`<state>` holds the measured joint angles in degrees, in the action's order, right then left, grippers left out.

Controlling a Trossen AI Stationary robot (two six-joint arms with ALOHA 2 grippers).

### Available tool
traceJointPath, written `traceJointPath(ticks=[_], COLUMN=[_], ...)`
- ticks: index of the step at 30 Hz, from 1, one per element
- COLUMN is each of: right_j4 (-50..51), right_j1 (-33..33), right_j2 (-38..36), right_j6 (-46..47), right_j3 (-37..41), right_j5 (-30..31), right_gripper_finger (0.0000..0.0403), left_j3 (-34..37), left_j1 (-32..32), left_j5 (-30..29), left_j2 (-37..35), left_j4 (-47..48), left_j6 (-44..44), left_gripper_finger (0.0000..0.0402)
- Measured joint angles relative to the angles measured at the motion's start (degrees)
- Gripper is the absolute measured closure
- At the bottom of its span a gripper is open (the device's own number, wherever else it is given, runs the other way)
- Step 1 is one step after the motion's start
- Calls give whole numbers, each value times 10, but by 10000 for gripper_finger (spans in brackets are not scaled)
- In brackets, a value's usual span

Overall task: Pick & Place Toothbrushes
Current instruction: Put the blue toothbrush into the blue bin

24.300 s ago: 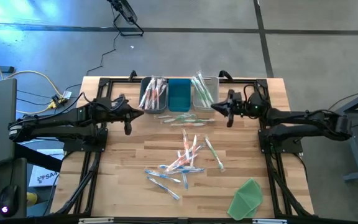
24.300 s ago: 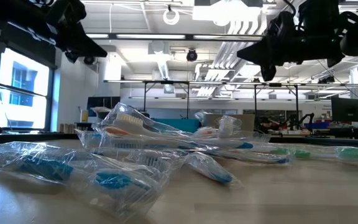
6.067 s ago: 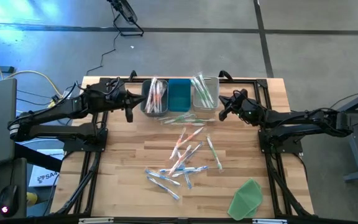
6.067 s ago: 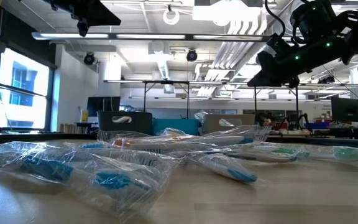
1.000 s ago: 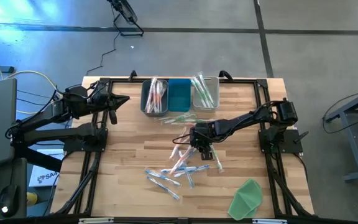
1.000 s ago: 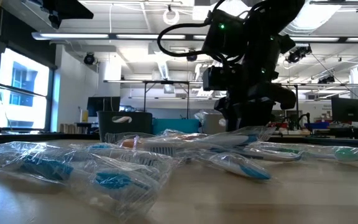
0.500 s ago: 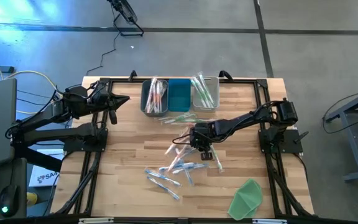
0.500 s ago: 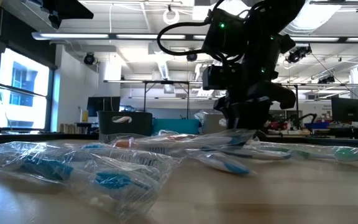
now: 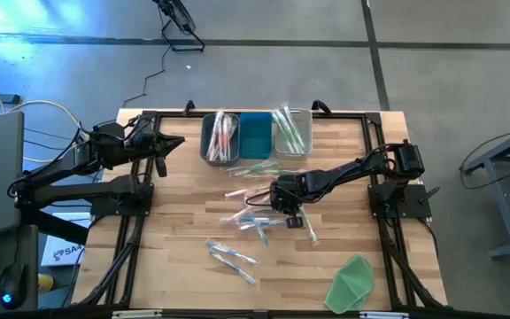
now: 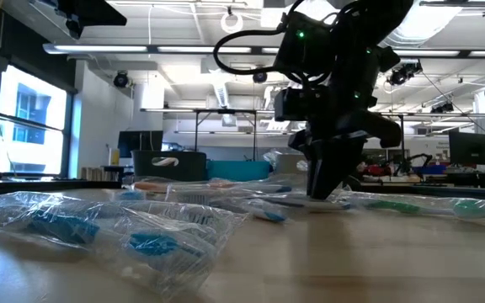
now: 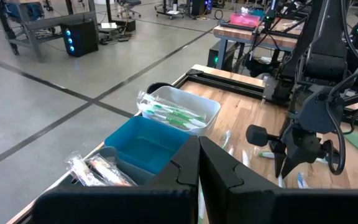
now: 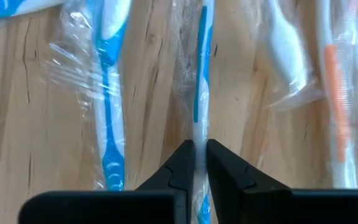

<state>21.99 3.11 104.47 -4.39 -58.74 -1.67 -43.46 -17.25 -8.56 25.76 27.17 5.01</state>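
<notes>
The right gripper (image 12: 195,163) pinches a blue toothbrush (image 12: 201,74) (wrapped), other toothbrushes (image 9: 234,257) lying close beside. The left gripper (image 9: 160,156) hangs shut near the table (image 9: 184,266) edge.

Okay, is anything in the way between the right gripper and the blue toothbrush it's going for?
Nothing visible. The right gripper is already down on the table with its fingers closed around the wrapped blue toothbrush; the neighbouring wrapped brushes lie beside it, apart.

bright overhead ceiling lights, blue glare at the high view's left, blurry foreground wrappers in low view

Grey concrete floor (image 9: 450,71), ceiling striplights (image 10: 192,49), window (image 10: 32,118)
</notes>
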Motion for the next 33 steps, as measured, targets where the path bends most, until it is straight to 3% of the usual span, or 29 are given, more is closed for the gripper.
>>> traceJointPath(ticks=[21,33], right_j4=[1,11], right_j1=[0,-5], right_j2=[-1,-44], right_j6=[-31,-49], right_j3=[0,0], right_j5=[-17,6], right_gripper_finger=[380,380], left_j3=[0,0], left_j1=[0,0], left_j5=[0,0], left_j2=[0,0], left_j4=[0,0], left_j6=[0,13], left_gripper_finger=[402,402])
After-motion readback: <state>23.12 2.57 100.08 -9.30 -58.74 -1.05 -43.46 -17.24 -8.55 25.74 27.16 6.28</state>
